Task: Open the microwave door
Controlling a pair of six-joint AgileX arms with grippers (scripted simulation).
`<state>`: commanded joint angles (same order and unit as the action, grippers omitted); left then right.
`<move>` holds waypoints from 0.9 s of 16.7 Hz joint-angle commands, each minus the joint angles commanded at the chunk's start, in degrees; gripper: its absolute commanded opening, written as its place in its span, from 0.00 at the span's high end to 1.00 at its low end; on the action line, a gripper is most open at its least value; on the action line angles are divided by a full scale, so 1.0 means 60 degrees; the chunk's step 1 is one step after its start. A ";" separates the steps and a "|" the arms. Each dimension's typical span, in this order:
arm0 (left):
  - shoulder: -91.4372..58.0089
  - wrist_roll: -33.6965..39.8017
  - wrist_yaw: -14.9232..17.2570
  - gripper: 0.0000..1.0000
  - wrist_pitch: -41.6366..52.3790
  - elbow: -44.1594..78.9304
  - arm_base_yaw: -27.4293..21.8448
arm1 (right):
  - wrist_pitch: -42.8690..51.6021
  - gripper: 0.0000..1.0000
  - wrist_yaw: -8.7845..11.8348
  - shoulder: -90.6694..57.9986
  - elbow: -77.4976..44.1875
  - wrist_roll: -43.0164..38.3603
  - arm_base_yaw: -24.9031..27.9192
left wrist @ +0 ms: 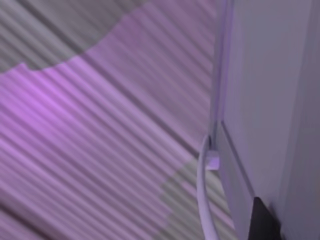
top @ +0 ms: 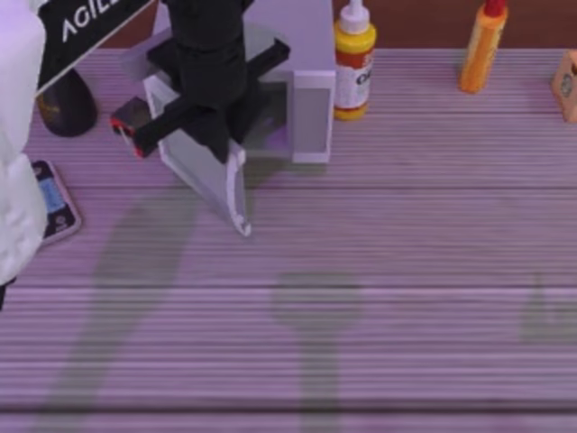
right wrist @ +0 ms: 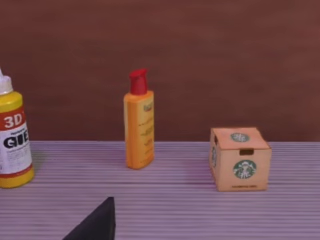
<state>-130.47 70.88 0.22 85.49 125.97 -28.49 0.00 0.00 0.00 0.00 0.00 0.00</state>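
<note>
The pale grey-white microwave (top: 306,36) stands at the back of the table, left of centre. Its door (top: 194,167) is swung out towards the front left, with the curved white handle (top: 237,194) at its free edge. My left arm reaches to the microwave from the left, and its left gripper (top: 221,140) sits at the door's upper edge close to the handle. The left wrist view shows the door panel (left wrist: 265,100) and the handle (left wrist: 202,200) right beside the left gripper (left wrist: 262,222). Only a dark tip of my right gripper (right wrist: 97,225) shows, in the right wrist view.
A yellow glue bottle (top: 353,68) stands just right of the microwave. Farther right are an orange bottle with a red cap (top: 482,45) and a small carton box (top: 568,86). A dark bottle (top: 65,104) and a flat digital scale (top: 54,203) lie at the left.
</note>
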 joint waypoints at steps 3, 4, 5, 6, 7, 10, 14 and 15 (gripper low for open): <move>0.0000 0.0000 0.0000 1.00 0.0000 0.0000 0.0000 | 0.0000 0.00 0.0000 0.0000 0.0000 0.0000 0.0000; 0.0000 0.0000 0.0000 1.00 0.0000 0.0000 0.0000 | 0.0000 0.00 0.0000 0.0000 0.0000 0.0000 0.0000; 0.0000 0.0000 0.0000 1.00 0.0000 0.0000 0.0000 | 0.0000 0.00 0.0000 0.0000 0.0000 0.0000 0.0000; 0.0000 0.0000 0.0000 1.00 0.0000 0.0000 0.0000 | 0.0000 0.00 0.0000 0.0000 0.0000 0.0000 0.0000; 0.0000 0.0000 0.0000 1.00 0.0000 0.0000 0.0000 | 0.0000 0.00 0.0000 0.0000 0.0000 0.0000 0.0000; 0.0145 -0.0027 0.0003 1.00 -0.0075 -0.0153 -0.0006 | 0.0000 0.00 0.0000 0.0000 0.0000 0.0000 0.0000; 0.0713 -0.0163 -0.0005 1.00 -0.0455 -0.1096 0.0151 | 0.0000 0.00 0.0000 0.0000 0.0000 0.0000 0.0000; 0.0845 -0.0191 -0.0006 1.00 -0.0544 -0.1334 0.0190 | 0.0000 0.00 0.0000 0.0000 0.0000 0.0000 0.0000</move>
<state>-125.40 69.73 0.18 82.23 117.97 -27.35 0.00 0.00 0.00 0.00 0.00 0.00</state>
